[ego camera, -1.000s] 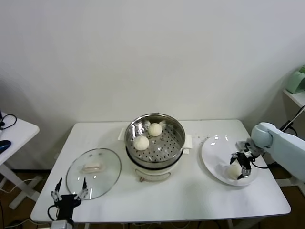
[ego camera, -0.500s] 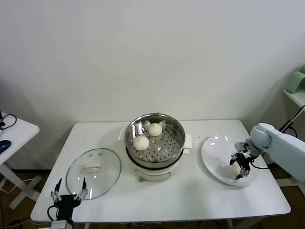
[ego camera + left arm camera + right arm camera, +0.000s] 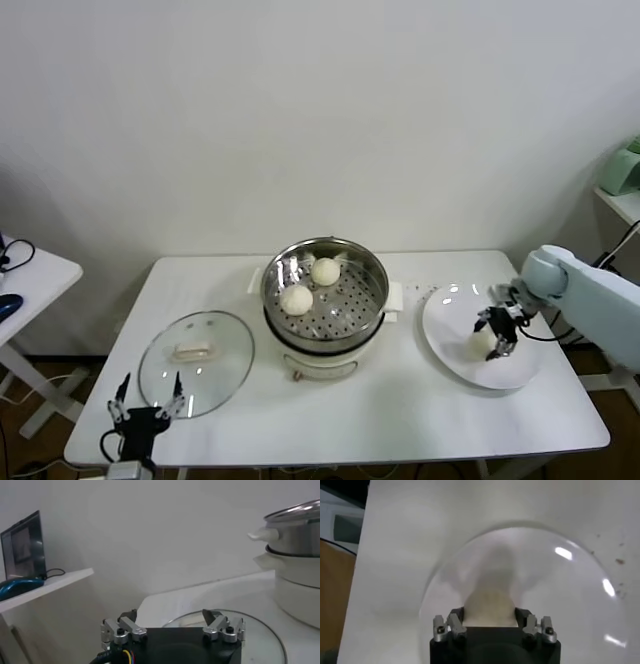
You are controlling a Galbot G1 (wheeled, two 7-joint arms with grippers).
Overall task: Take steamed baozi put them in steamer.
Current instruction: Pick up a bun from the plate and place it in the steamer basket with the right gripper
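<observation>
Two cream-white baozi [image 3: 296, 299] [image 3: 325, 271] lie on the perforated floor of the shiny steamer [image 3: 375, 275], which sits on its white cooker base mid-table. My right gripper [image 3: 497, 330] hangs a little above the white plate [image 3: 450, 310] at the right. In the right wrist view it [image 3: 489, 617] is shut on another baozi [image 3: 489, 602], which casts a shadow on the plate [image 3: 560, 580] below. My left gripper [image 3: 147, 408] is parked at the table's front left edge, open and empty; it also shows in the left wrist view [image 3: 172, 622].
The flat glass lid [image 3: 196, 360] lies on the table left of the steamer, just behind the left gripper. A side table [image 3: 30, 270] stands at far left and a shelf with a green object [image 3: 622, 170] at far right.
My right gripper has risen from the plate and shifted slightly back, carrying the baozi with it. The left arm has not moved.
</observation>
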